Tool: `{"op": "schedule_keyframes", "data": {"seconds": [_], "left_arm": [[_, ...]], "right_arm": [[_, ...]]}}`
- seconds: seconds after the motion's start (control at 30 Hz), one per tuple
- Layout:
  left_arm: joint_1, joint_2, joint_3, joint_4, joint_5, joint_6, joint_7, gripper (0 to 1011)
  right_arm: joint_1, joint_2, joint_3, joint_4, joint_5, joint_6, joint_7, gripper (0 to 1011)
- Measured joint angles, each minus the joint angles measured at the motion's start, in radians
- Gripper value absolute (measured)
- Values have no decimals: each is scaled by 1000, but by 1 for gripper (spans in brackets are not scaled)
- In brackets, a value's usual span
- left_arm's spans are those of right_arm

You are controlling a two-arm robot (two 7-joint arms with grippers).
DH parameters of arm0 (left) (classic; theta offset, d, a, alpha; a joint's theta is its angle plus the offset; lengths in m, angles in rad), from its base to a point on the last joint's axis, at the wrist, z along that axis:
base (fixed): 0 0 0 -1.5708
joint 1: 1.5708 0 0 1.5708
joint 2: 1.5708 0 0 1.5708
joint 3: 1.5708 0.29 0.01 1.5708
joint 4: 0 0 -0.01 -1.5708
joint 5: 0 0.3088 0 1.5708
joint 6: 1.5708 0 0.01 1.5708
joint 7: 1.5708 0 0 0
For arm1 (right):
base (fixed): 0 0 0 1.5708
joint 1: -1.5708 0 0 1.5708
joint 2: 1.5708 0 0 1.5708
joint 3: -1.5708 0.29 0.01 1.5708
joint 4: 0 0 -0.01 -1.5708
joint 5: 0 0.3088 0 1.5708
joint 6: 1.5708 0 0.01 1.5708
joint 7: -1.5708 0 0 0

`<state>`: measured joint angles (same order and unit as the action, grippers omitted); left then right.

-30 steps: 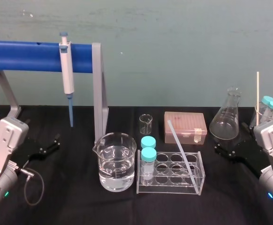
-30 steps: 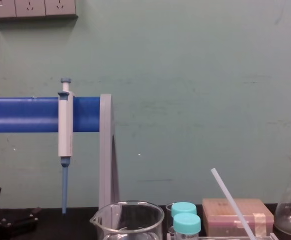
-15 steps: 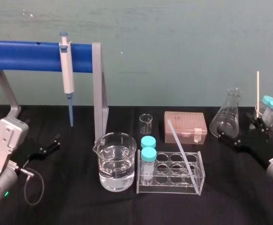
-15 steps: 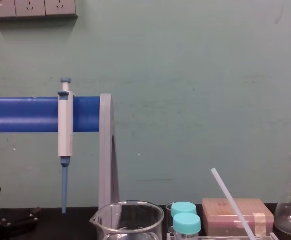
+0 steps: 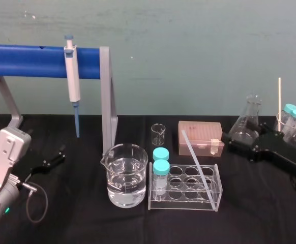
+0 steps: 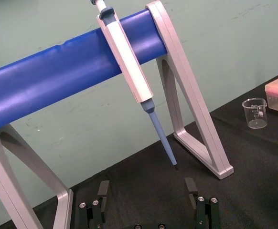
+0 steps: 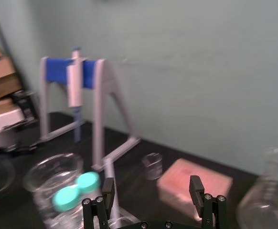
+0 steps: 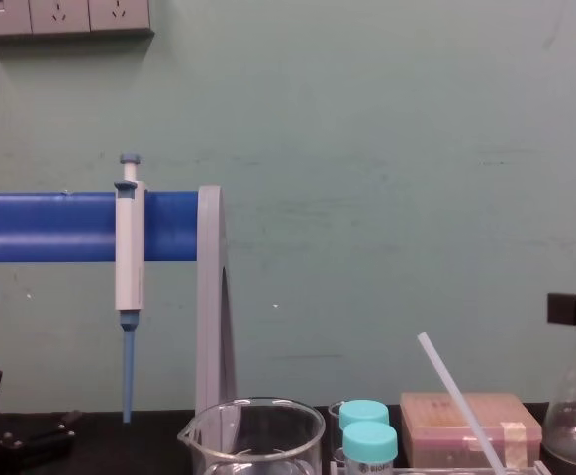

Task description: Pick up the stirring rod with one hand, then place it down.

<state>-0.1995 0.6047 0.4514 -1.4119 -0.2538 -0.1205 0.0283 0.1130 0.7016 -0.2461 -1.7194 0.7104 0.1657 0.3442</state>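
Black tabletop (image 5: 87, 223) before a plain teal wall. Near the middle, long thin translucent white stirring rod (image 5: 194, 158), leaning in a clear plastic tube rack (image 5: 216, 195). Lower end down in a right-hand well, upper end tilted to the left, showing in front of a pink rectangular tip box (image 5: 200, 136). Free of both grippers.

In the rack's left wells, two vials with teal caps (image 5: 161, 166). Just left of the rack, large glass beaker of clear water (image 5: 126, 178). Behind the rack, small empty glass beaker (image 5: 158, 134).

Black right gripper (image 5: 238, 145) to the right of the tip box, close by a clear conical flask (image 5: 248, 119). Fingers spread apart with nothing between them, well apart from the rod.

Black left gripper (image 5: 53, 158) low over the far left of the table, fingers likewise parted and empty. Behind it, white-and-blue pipette (image 5: 73, 81) hanging on a grey stand with a blue bar (image 5: 31, 61).
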Motion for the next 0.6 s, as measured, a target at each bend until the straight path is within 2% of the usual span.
{"op": "schedule_keyframes", "data": {"seconds": [0.07, 0.13, 0.23, 0.27, 0.47, 0.6], "left_arm": [[0, 0, 0, 0, 0, 0, 0, 1000], [0, 0, 0, 0, 0, 0, 0, 1000], [0, 0, 0, 0, 0, 0, 0, 1000], [0, 0, 0, 0, 0, 0, 0, 1000], [0, 0, 0, 0, 0, 0, 0, 1000], [0, 0, 0, 0, 0, 0, 0, 1000]], "right_arm": [[6, 15, -8, -11, 17, 35, 38, 1003], [15, 25, -20, -13, 20, 51, 60, 1003], [48, 43, -63, -5, 9, 75, 106, 1003], [48, 43, -63, -5, 9, 75, 106, 1003], [124, 49, -154, 39, -51, 100, 160, 1003], [163, 36, -193, 68, -80, 109, 176, 1003]]}}
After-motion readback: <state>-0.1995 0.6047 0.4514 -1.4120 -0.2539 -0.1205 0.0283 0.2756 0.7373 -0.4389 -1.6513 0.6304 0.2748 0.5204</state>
